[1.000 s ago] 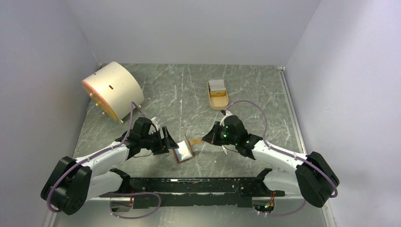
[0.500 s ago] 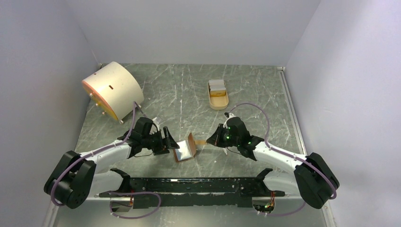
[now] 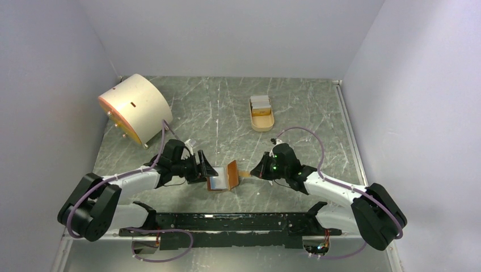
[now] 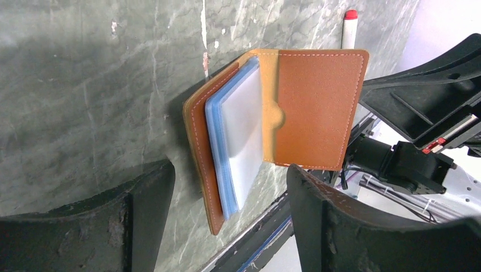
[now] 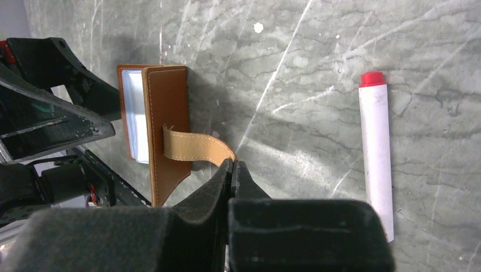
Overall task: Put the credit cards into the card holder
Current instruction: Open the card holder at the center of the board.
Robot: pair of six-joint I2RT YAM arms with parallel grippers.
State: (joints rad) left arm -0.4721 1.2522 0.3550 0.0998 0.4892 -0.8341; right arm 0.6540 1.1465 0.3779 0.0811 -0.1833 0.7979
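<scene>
The card holder (image 4: 317, 107) stands half open on the table (image 3: 227, 107), close to the near edge and squeezed between the two claws, so there is little room on either side of it. The right gripper (image 5: 232, 167) is closed tight, pinching the end of the tan snap tab (image 5: 193, 146), which bows out from the brown cover. The left gripper (image 3: 205, 169) is spread wide just beside the holder's open side and has hold of nothing I can see. Whether a finger touches the leather, I cannot tell. The middle and back of the table lie open. The credit cards (image 3: 260, 102) sit well apart in a tan tray (image 3: 264, 122) towards the back, and a cream drum (image 3: 136, 105) fills the far left corner. A white stick (image 5: 376, 158) with a red cap lies near the right claw, hidden under the arm from above. The holder's clear, blue-edged sleeves look empty.
</scene>
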